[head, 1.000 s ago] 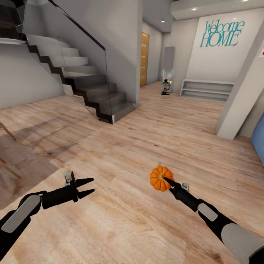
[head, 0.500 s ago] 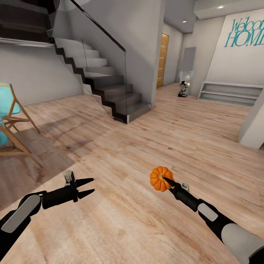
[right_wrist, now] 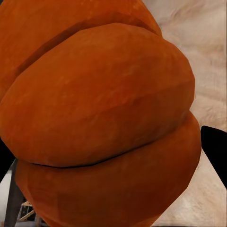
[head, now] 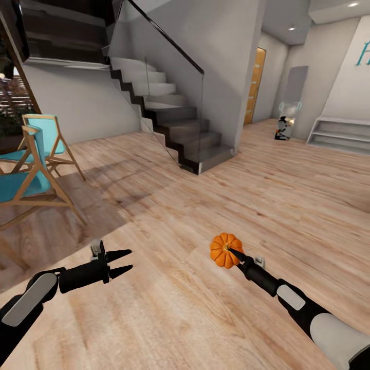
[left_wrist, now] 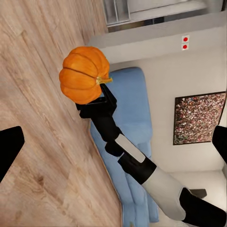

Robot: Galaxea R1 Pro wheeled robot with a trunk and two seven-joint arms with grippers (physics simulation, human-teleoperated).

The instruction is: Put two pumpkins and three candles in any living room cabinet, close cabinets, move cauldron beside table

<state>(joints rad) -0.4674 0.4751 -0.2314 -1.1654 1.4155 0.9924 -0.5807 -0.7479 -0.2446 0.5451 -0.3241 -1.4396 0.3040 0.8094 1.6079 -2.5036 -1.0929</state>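
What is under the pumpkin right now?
Bare wooden floor. The pumpkin is held off the floor in the right end effector, nothing resting beneath it. The floor directly below is hidden by the pumpkin itself. The left end effector is open and holds nothing.

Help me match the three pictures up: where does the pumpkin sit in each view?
Head view: pumpkin right of centre, low, at the right hand.
Left wrist view: pumpkin upper left.
Right wrist view: pumpkin close up across most of the picture.
Shared landmark: the wooden floor.
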